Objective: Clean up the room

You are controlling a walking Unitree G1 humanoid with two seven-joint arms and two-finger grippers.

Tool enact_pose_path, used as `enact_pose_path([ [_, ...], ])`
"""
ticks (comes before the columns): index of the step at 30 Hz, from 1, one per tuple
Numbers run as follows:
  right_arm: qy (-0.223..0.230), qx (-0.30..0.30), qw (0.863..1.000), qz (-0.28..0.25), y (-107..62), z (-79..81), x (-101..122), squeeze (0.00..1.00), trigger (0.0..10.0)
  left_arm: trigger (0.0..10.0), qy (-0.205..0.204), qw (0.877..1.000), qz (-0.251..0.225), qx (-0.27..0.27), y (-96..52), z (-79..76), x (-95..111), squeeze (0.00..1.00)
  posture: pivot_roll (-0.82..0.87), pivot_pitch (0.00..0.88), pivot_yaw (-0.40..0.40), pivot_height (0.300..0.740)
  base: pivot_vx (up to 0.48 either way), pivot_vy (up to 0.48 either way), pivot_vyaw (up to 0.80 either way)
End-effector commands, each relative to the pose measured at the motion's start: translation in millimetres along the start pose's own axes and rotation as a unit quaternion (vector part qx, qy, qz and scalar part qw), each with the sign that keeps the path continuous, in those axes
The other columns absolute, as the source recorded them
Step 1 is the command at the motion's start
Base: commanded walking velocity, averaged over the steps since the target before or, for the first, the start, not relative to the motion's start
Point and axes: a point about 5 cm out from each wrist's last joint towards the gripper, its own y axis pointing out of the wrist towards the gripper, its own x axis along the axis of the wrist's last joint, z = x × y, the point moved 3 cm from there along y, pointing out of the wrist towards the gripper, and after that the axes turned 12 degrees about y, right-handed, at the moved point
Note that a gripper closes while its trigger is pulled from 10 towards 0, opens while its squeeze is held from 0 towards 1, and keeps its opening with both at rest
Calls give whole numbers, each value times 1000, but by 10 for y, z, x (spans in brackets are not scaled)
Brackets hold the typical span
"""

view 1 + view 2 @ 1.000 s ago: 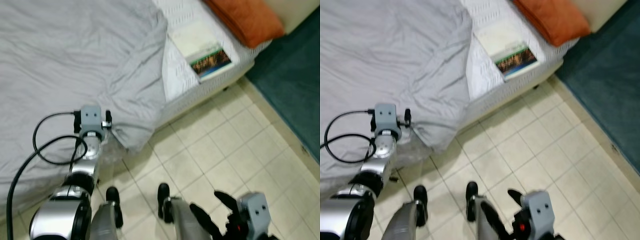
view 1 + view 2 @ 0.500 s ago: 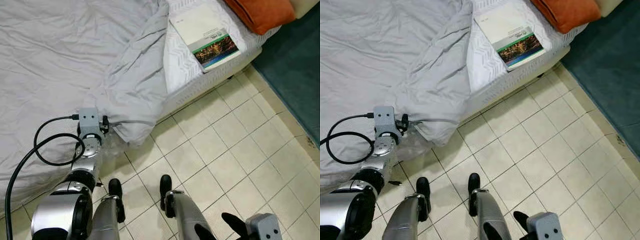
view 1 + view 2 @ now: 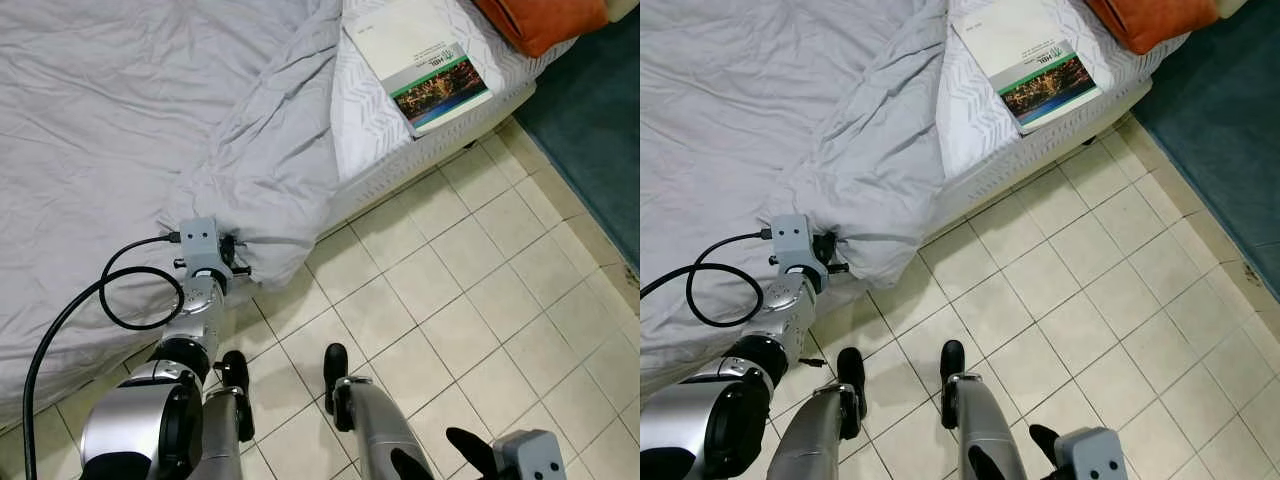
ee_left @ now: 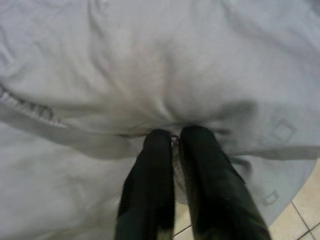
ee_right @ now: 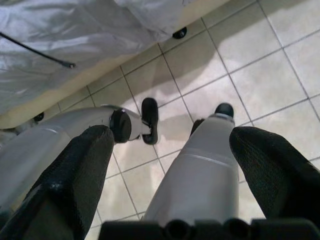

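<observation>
Cream floor tiles (image 3: 470,300) are running alongside a bed (image 3: 1040,150) that is lying under a rumpled grey duvet (image 3: 150,110), whose corner is hanging down over the edge toward the floor. At that corner the left gripper (image 4: 175,142) is pinching a fold of the duvet, its fingers pressed together on the cloth. A book (image 3: 432,62) is lying on the white sheet near an orange pillow (image 3: 545,20). Low beside the robot's legs, the right gripper (image 5: 175,165) is hanging with fingers spread wide.
</observation>
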Motion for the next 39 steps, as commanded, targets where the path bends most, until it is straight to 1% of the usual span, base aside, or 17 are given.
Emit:
enact_pose_path([
  [1, 6, -13, 1000, 21, -30, -14, -99, 0, 10000, 0, 2, 999, 31, -20, -52, -81, -191, 0, -380, 677, -110, 740, 0, 0, 0],
  [5, 6, -12, 1000, 16, -2, -10, -85, 0, 10000, 0, -3, 1000, 6, -27, -24, -65, -75, 0, -373, 660, -97, 740, 0, 0, 0],
  [10, 2, -21, 1000, 1, 37, -69, -49, 0, 10000, 0, 37, 996, -75, -16, 23, 50, 285, 0, -353, 663, -77, 740, 0, 0, 0],
  [13, 9, -14, 1000, -5, 64, -60, -54, 0, 10000, 0, 51, 984, -168, -29, -70, 179, 509, 0, -307, 642, -55, 740, 0, 0, 0],
  [15, 10, -15, 1000, -1, 105, -101, -107, 0, 10000, 0, 49, 979, -195, -31, -168, 262, 504, 0, -282, 631, -43, 740, 0, 0, 0],
  [19, 7, -11, 1000, -3, 206, -147, -122, 0, 10000, 0, 47, 979, -187, -66, -330, 187, 301, 0, -242, 583, -25, 740, 0, 0, 0],
  [22, 3, -4, 1000, -11, 271, -158, -88, 0, 10000, 0, 44, 978, -182, -92, -426, 57, 231, 0, -221, 546, -17, 740, 0, 0, 0],
  [24, -5, 3, 1000, -24, 449, -220, -37, 0, 10000, 0, 49, 977, -160, -130, -513, -211, 56, 0, -195, 489, -5, 740, 0, 0, 0],
  [26, -8, 6, 1000, -27, 499, -236, -31, 0, 10000, 0, 53, 978, -149, -136, -537, -260, 0, 0, -195, 489, -5, 740, 0, 0, 0],
  [27, -13, 2, 999, -35, 651, -308, -27, 0, 10000, 10000, 58, 984, -107, -127, -544, -299, -199, 0, -174, 401, 11, 740, 0, 0, 0],
  [28, -14, 1, 999, -42, 702, -324, -3, 0, 10000, 10000, 62, 987, -100, -113, -554, -276, -231, 0, -167, 381, 17, 740, 0, 0, 0],
  [29, -17, 0, 998, -53, 721, -317, 46, 0, 10000, 10000, 67, 987, -104, -104, -585, -257, -209, 1000, -162, 365, 21, 740, 0, 0, 0],
  [32, -23, -5, 997, -75, 802, -345, 128, 0, 10000, 10000, 81, 984, -113, -111, -649, -285, -173, 1000, -138, 285, 39, 740, 0, 0, 0],
  [33, -25, -13, 995, -95, 814, -370, 198, 1000, 10000, 10000, 91, 983, -114, -112, -688, -285, -172, 1000, -125, 235, 46, 740, 0, 0, 0],
  [35, -26, -19, 994, -109, 817, -386, 248, 1000, 10000, 10000, 97, 982, -114, -113, -720, -281, -166, 1000, -125, 235, 46, 740, 0, 0, 0],
  [37, -37, -51, 986, -152, 855, -507, 423, 1000, 10000, 10000, 103, 982, -119, -105, -805, -234, -180, 1000, -105, 138, 65, 740, 0, 0, 0],
  [39, -41, -67, 983, -169, 877, -568, 490, 1000, 10000, 10000, 101, 982, -121, -102, -832, -216, -190, 1000, -103, 124, 68, 740, 0, 0, 0],
])
